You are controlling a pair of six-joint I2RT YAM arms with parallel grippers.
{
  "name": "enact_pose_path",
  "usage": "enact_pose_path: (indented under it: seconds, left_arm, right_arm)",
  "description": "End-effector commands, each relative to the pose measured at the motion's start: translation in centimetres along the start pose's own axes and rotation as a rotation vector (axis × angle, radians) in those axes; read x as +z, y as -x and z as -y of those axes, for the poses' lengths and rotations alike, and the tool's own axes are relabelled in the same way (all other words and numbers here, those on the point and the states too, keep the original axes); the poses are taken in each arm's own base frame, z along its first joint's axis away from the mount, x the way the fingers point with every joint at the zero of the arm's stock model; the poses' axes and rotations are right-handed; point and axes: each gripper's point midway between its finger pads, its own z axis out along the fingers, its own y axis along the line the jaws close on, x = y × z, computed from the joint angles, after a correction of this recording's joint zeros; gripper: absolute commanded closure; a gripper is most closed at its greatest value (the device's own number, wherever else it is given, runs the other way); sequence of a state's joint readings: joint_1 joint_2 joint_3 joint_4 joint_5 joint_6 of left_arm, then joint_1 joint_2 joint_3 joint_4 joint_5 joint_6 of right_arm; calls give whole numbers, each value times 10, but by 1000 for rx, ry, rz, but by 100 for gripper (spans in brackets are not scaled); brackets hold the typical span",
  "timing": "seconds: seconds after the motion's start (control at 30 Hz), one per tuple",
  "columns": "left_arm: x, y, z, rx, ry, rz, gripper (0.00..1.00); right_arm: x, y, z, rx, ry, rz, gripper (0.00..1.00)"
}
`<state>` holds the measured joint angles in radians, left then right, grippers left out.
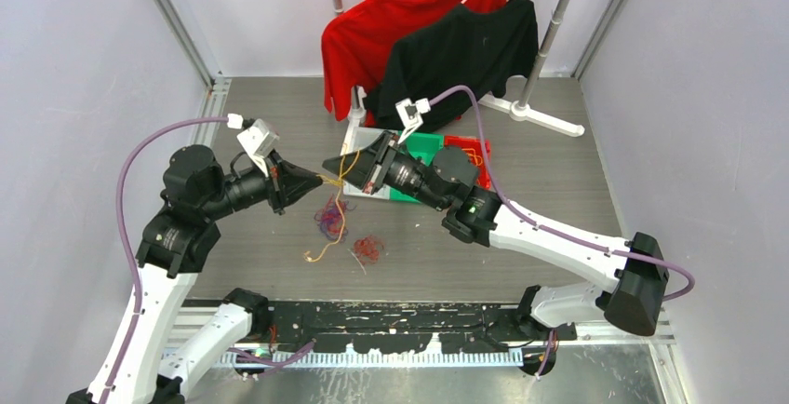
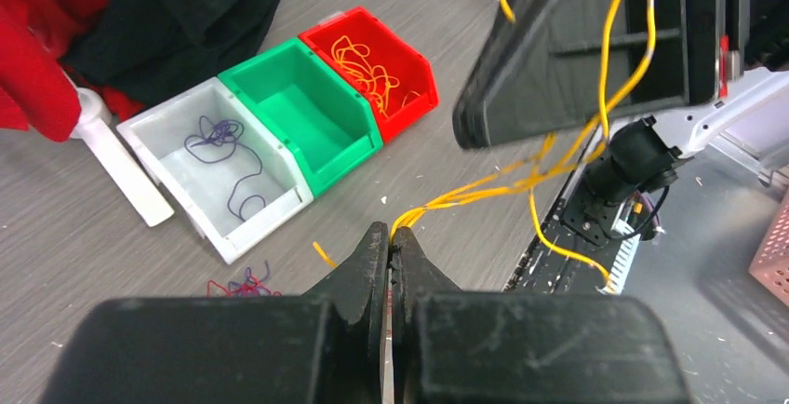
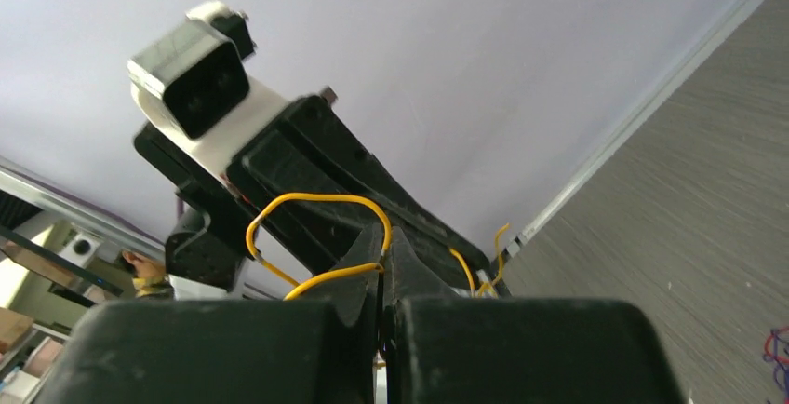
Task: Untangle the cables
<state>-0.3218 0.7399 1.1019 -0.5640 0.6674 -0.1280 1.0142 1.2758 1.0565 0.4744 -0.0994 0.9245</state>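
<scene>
Now, left pincer (image 2: 392, 236) and right pincer (image 3: 383, 255) both clamped on the yellow cables (image 2: 484, 187) stretched between them, I'd draw apart slowly so loops slip free.

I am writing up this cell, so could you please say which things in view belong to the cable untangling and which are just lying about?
Job: yellow cables pinched by left gripper and right gripper; purple bunch, dark red bunch; white bin, green bin, red bin.
Lying about: red shirt, black shirt, clothes rack.

Bins (image 2: 349, 157), shirts (image 1: 456, 50) crowd far centre; open tabletop (image 1: 568, 181) right; yellow cables (image 3: 321, 196) strung mid-air centre.
</scene>
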Motion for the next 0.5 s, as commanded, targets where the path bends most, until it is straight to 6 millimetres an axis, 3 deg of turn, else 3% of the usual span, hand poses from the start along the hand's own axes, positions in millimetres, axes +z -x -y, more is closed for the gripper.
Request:
enact_pose_path:
  seconds: [0.0,0.1,0.17,0.23,0.47]
  left_arm:
    - [2,16,-4,75,17,61,100]
    - [1,17,2,62,-11,65,100]
    - [-2,21,9,70,-38,73,100]
    - [-5,23,19,75,-77,73,100]
    - [-8,24,31,57,-134,64,100]
  right_arm:
    - [-5,-4,-17,-67,-1,-53,99]
    - [-5,-21,1,-128,-90,-141,99]
    - [-8,-28,15,-186,-150,-185,84]
    - [-14,-30,24,-220,-185,-198,80]
    - [-19,-37,19,-256,-151,-258,66]
